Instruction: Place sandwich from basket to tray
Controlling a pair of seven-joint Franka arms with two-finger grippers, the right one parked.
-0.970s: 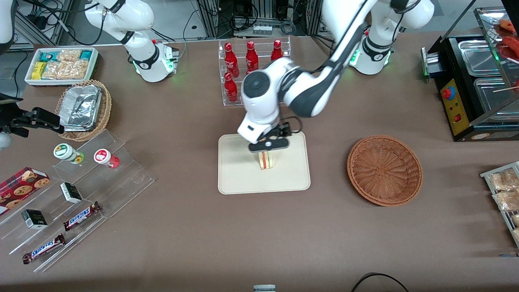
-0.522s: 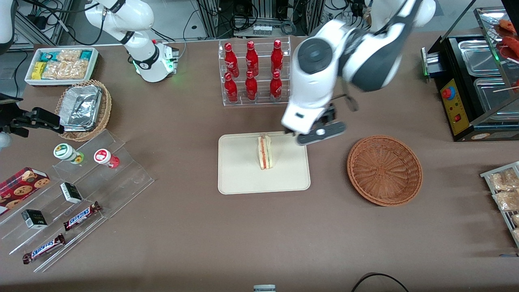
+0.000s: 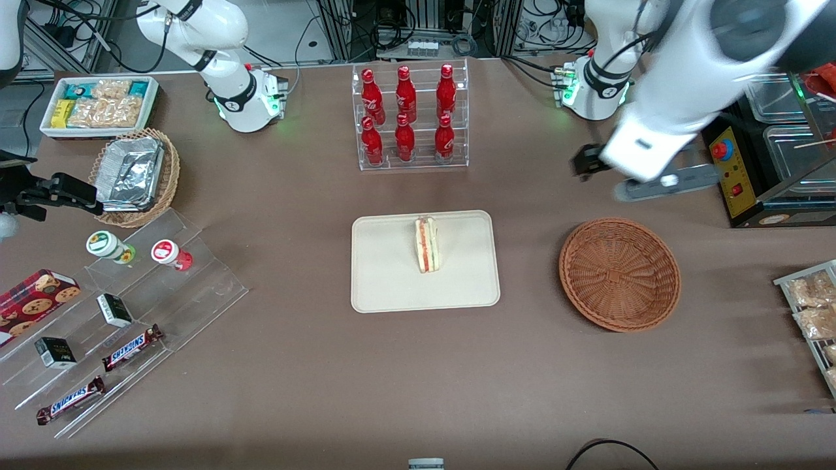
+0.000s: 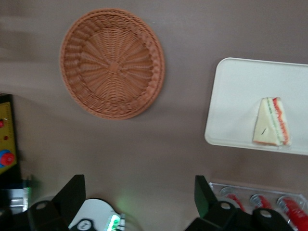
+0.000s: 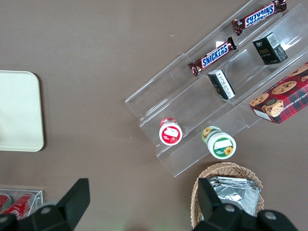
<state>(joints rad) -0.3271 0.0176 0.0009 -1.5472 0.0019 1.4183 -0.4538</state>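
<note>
Bare table between tray (image 3: 392,287) and basket (image 3: 619,274); gripper (image 3: 659,186) above it, bottle rack (image 3: 410,117) farther off.

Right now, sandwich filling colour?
Red-orange and green layers on the sandwich; front view.

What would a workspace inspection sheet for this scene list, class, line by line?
Surface: brown table.
Job's things: triangular white-bread sandwich lies on the cream rectangular plastic tray; round reddish-brown wicker basket holds nothing.
Clutter: red bottles in a clear rack, snack bars on clear steps.
Grippers: left gripper open, raised above the table, farther from the front camera than the basket.
Cables: black cable at the near edge.
Surroundings: black heated display case.
</note>
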